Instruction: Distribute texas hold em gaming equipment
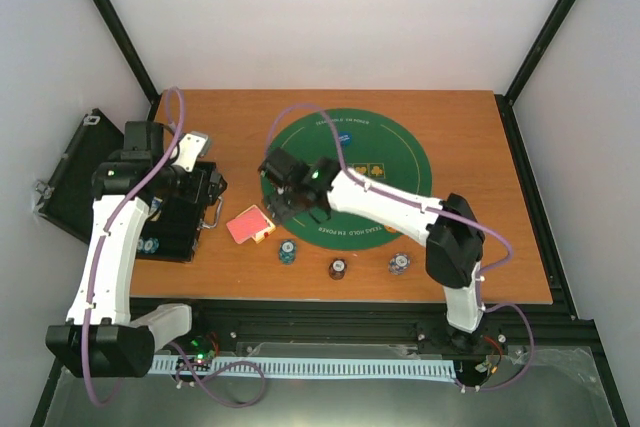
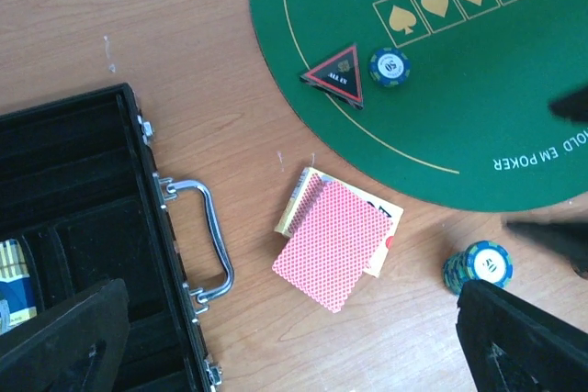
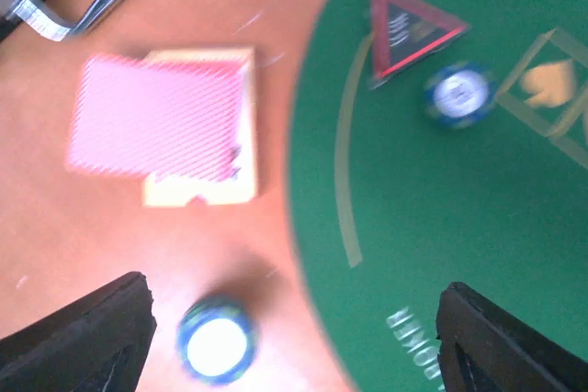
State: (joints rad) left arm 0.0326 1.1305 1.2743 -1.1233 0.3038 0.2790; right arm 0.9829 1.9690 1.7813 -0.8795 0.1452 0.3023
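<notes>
White walls box in a wooden table (image 1: 470, 247) that carries a round green mat (image 1: 400, 147). At the left edge a black case (image 2: 83, 190) lies open, with its lid hanging off the table. The left wrist view cuts off its left part, and something blue and yellow in one compartment is too cropped to name. The left gripper (image 2: 289, 305) hovers by the case's handle side, fingers spread wide with nothing between them. Beside the handle (image 2: 209, 236), on bare wood, sits a small stack of red-backed playing cards (image 2: 335, 243). A paler edge peeps from under it, perhaps a card box. The triangle marker (image 2: 335, 73) rests just inside the mat's rim, with a striped chip (image 2: 390, 66) right at its corner. From above, both are hidden beneath the right gripper (image 3: 294, 286), whose jaws stand apart and empty; its own view is blurred. Three stacks of chips (image 1: 338, 268) sit in a row on the wood near the table's front edge, off the mat.
</notes>
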